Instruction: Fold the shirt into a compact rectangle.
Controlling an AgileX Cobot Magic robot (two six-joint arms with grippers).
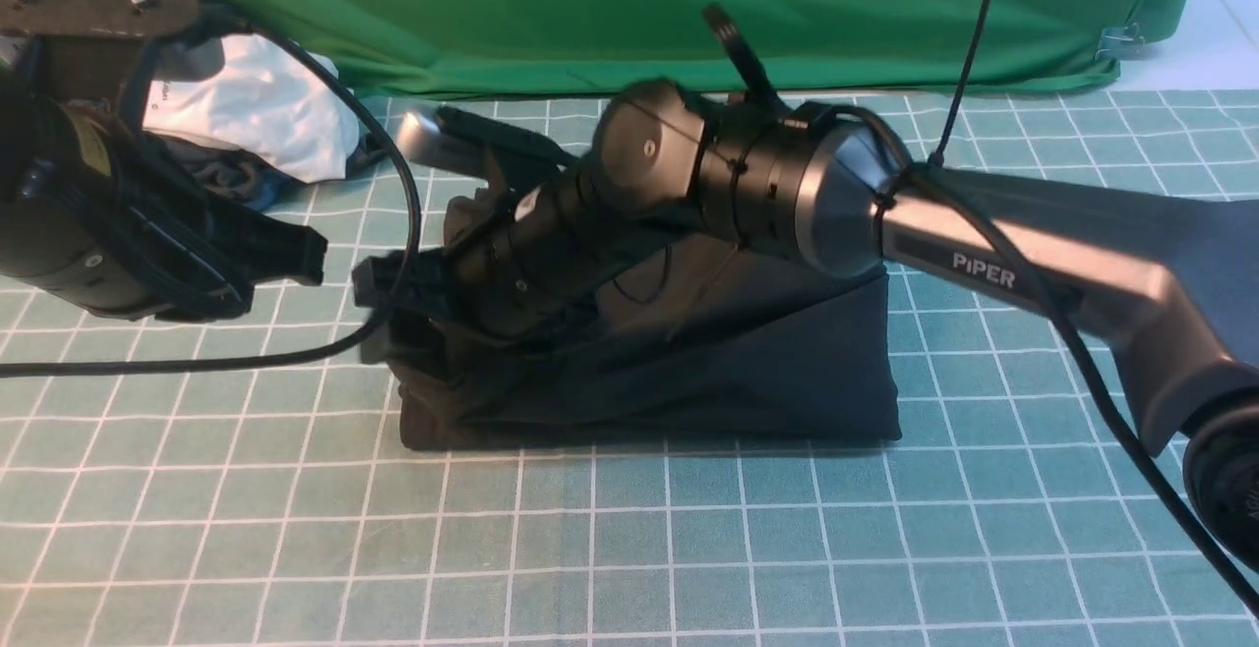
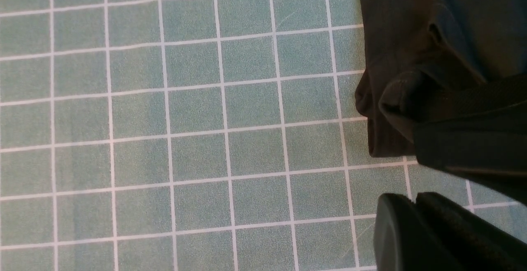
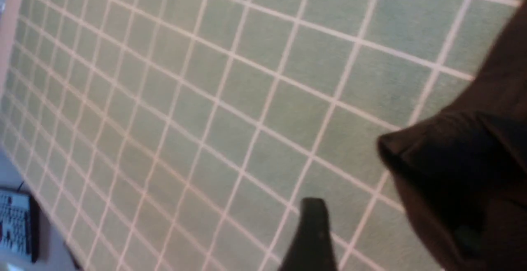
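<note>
Overhanging shirt (image 1: 748,372): "PIPER"-marked right arm (image 1: 1033,254)

The surface (image 1: 689,549) is patterned in teal-green squares ruled with white lines. The shirt (image 1: 787,372) is shown dark brown-black. A plain green cloth (image 1: 590,18) is seen behind, and a white garment (image 1: 266,106) is spotted at far left.

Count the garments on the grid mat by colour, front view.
Dark brown-black: 1, the shirt
White: 1, the small white shirt
Dark grey: 1, the grey garment bunched against the white one
Total: 3
</note>
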